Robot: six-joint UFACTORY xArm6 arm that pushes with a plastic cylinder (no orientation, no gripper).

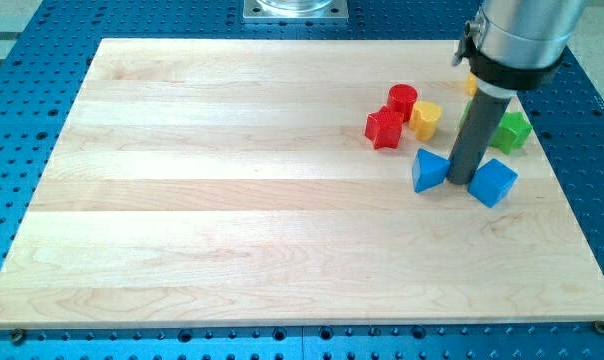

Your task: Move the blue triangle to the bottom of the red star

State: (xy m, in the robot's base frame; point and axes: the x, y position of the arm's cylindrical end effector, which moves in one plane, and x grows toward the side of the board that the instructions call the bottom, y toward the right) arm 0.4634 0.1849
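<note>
Blue and glossy, the blue triangle (430, 170) lies flat on the wooden board (232, 200), in the right half, closer to the board's right edge than to its middle and about halfway between the top and bottom edges. It is a small wedge with a lighter top face and darker sides. One corner points toward the view's right, at the rod, and the wide side faces the view's left; so its long axis runs roughly top to bottom.

My tip (462, 181) stands on the board just beside the triangle's right corner; I cannot tell if they touch. The tool is a plain rod, so it grasps nothing. On the other side of the rod, very near, lies a blue cube-like block (494, 182).

The red star (384, 128) sits up and to the left of the triangle, a little apart. Next to the star, toward the top edge, is a red cylinder (402, 100), and a yellow block (426, 119) lies at its right. A green block (513, 130) shows partly behind the rod, near the right edge, and another yellow piece (471, 85) is mostly hidden.
</note>
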